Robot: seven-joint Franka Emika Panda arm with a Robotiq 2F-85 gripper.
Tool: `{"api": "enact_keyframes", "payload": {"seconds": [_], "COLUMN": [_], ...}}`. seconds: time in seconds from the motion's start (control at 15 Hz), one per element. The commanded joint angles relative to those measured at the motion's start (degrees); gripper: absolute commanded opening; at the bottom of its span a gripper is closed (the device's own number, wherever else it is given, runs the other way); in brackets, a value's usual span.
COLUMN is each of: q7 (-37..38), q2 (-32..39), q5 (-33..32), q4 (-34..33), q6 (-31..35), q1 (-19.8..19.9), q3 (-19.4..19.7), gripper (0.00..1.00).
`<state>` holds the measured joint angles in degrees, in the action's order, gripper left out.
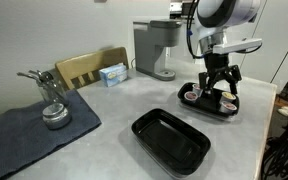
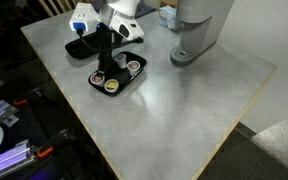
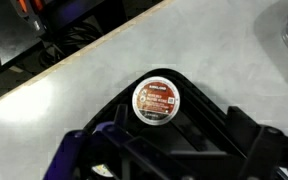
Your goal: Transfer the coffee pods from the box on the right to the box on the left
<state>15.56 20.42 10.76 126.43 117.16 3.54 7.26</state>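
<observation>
A black tray point(image 1: 206, 106) near the table's edge holds several coffee pods point(image 1: 191, 95); it shows in both exterior views point(image 2: 126, 80), with brown-lidded pods point(image 2: 111, 87). My gripper point(image 1: 218, 88) hangs low over this tray with its fingers spread, open and empty, also seen in an exterior view point(image 2: 103, 66). In the wrist view one pod point(image 3: 156, 100) with a red-brown lid lies in the tray's corner point(image 3: 199, 92), just ahead of the gripper point(image 3: 174, 145). A second, empty black tray point(image 1: 171, 140) sits nearer the table's middle; my arm partly hides it in an exterior view point(image 2: 76, 46).
A grey coffee machine point(image 1: 154, 50) stands at the back of the table point(image 2: 199, 35). A dark cloth point(image 1: 29, 135) with a metal object point(image 1: 52, 105) lies at one end. A small blue box point(image 1: 113, 73) rests by a wooden chair back point(image 1: 84, 66). The table edge point(image 3: 74, 60) is close to the pod tray.
</observation>
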Motion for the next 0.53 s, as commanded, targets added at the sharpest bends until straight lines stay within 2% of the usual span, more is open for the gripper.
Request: {"api": "enact_keyframes", "payload": {"seconds": [0.0, 0.47], "q7": [-2.6, -3.4], "q2": [2.8, 4.9], "q5": [2.8, 3.4], "q4": [0.2, 0.2], "q6": [2.1, 3.1], "q1": [1.3, 1.5], "q3": [-1.1, -0.9], "gripper": [1.00, 1.00]}}
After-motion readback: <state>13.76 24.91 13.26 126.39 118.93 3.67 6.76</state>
